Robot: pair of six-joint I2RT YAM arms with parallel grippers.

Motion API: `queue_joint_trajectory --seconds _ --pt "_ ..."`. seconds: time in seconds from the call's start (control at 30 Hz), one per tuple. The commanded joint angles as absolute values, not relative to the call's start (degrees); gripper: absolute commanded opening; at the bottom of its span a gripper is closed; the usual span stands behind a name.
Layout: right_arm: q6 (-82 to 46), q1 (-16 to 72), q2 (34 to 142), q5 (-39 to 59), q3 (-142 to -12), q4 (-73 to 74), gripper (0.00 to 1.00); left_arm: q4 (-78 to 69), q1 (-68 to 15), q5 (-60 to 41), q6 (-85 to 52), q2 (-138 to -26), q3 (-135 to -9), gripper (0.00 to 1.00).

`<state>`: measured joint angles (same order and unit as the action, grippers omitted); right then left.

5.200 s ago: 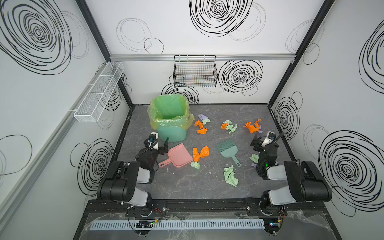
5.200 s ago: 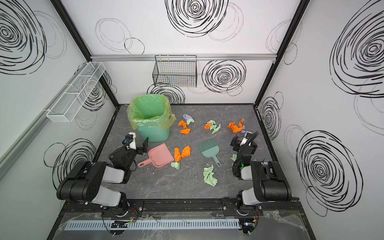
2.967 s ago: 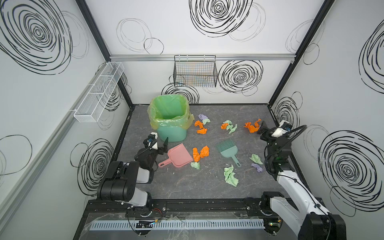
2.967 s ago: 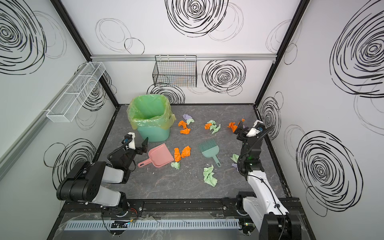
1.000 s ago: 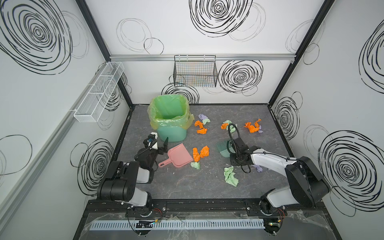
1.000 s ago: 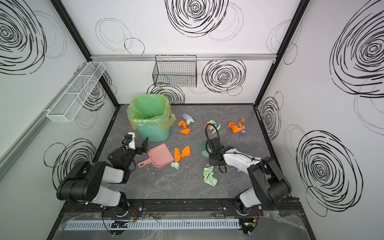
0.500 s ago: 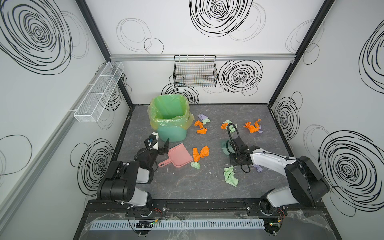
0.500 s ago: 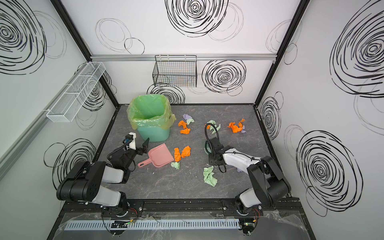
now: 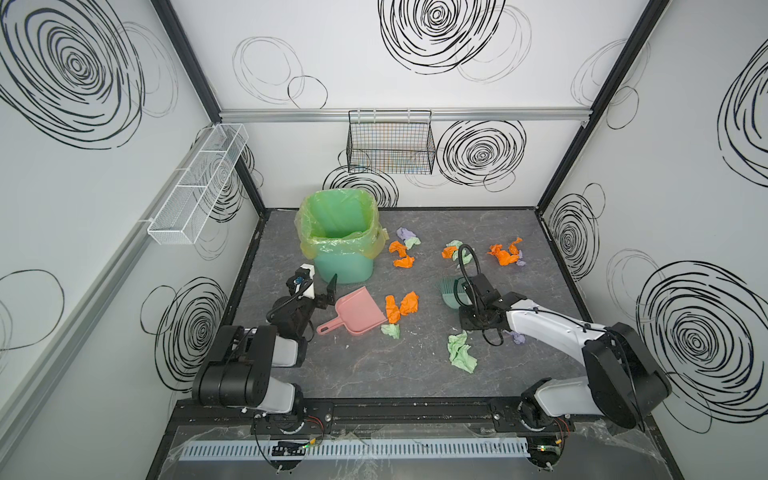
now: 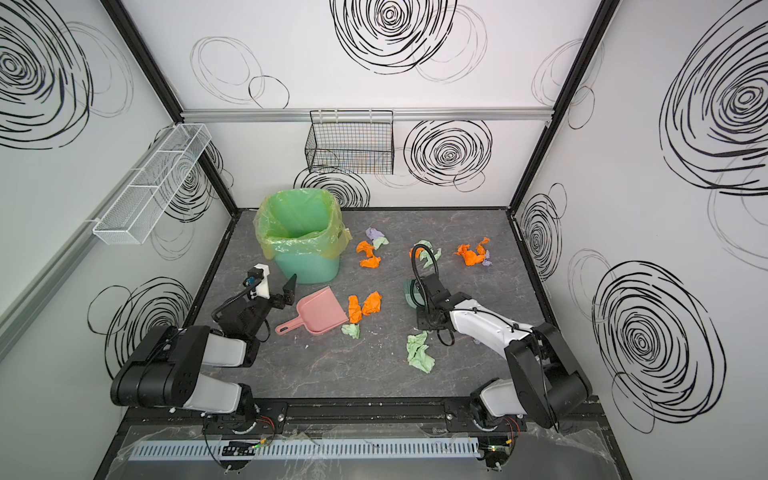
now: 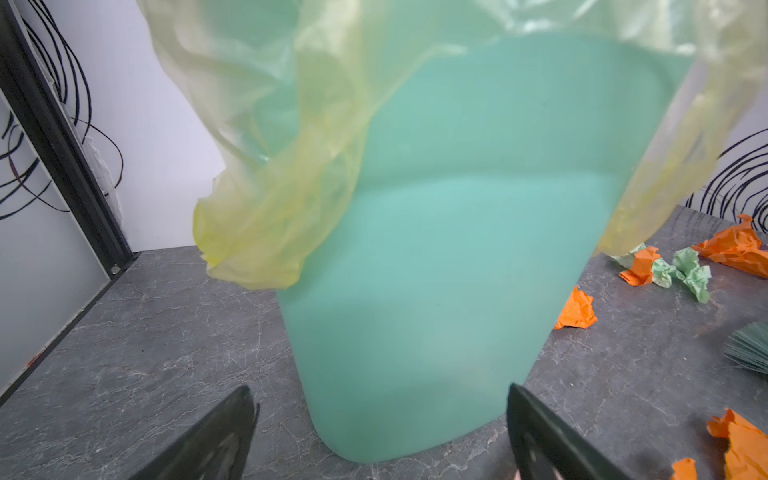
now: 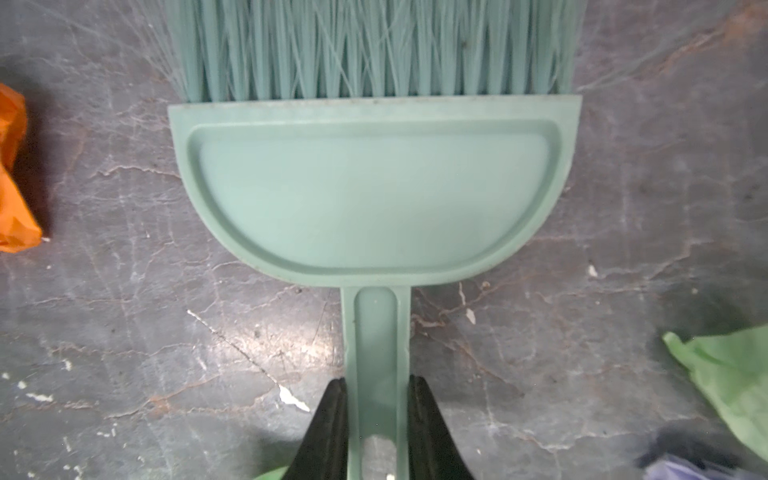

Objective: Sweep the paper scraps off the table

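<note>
Dark grey veined table (image 9: 374, 374). Bears a lined bin (image 9: 343, 270) at back left, a pink dustpan (image 9: 359, 313) just before it, a green brush (image 9: 448, 291) mid-right. Strewn with orange, green and lilac scraps (image 9: 409, 302): by the dustpan, behind the brush, near the front.

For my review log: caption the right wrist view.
Right tool shut on the green brush handle; paper scraps lie on the table nearby.

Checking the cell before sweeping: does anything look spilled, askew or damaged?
Crumpled paper scraps lie strewn over the table, with tiny white flecks among them. The bin liner hangs unevenly over the green bin, one corner drooping lower. The brush in the right tool and the pink dustpan look intact.
</note>
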<state>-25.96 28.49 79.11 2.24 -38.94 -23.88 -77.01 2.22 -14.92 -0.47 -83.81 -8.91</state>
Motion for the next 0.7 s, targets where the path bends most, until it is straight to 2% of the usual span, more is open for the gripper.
queue_joint_trajectory --seconds 0.0,0.1,0.2,0.37,0.53,0.67 --pt "-26.63 28.79 77.88 1.85 -39.54 -25.44 0.13 -74.04 4.14 -16.79 -2.65 -79.26 -10.95 0.96" --pt "-26.63 28.81 77.61 1.86 -39.68 -25.39 0.12 -62.60 7.81 -20.98 -5.13 -71.52 -14.99 0.96" --pt "-26.63 28.77 77.25 1.85 -40.07 -25.82 0.12 -59.81 10.63 -25.92 -7.48 -64.73 -16.17 0.96" --pt "-26.71 28.75 75.44 1.45 -40.69 -26.76 0.12 -42.86 11.77 -39.36 -6.63 -56.84 -22.47 0.96" --pt "-26.46 28.92 72.60 0.16 -42.18 -28.06 0.11 -30.17 11.52 -52.90 -5.80 -53.35 -26.75 0.96" --pt "-25.68 29.51 69.13 -2.55 -44.45 -30.15 0.04 -17.83 9.94 -64.44 -2.83 -55.38 -32.90 0.97"
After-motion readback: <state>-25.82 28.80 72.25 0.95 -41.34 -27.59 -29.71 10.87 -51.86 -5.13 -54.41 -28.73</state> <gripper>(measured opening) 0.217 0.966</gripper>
